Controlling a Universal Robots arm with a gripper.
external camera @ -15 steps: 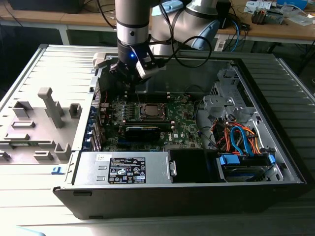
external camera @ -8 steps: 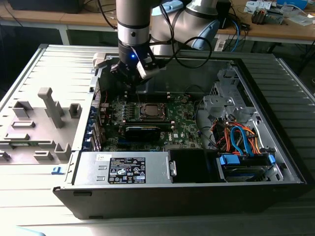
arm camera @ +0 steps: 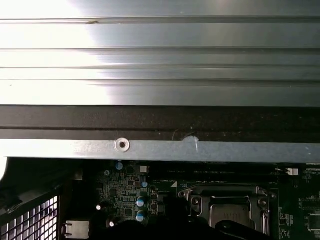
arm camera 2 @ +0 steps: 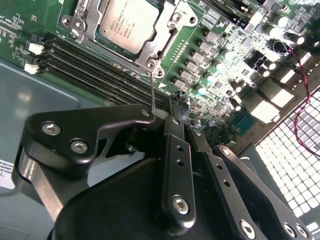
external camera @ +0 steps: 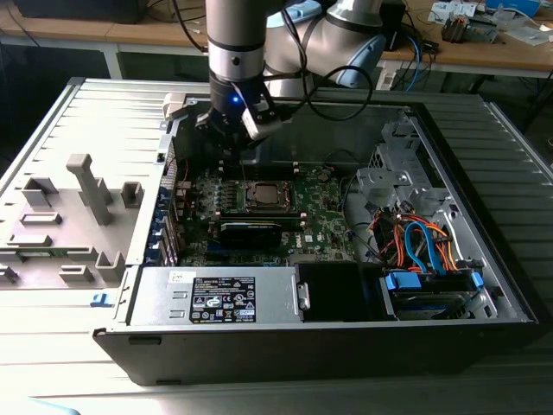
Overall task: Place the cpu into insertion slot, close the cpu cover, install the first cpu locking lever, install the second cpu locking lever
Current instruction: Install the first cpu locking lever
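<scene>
Gripper hovers just beside the insertion slot, jaws closed on a thin locking lever. The cpu sits seated under the cpu cover.

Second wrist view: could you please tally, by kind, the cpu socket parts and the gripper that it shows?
cpu: 1
cpu cover: 1
thin wire lever: 1
gripper: 1
Total: 4
</scene>
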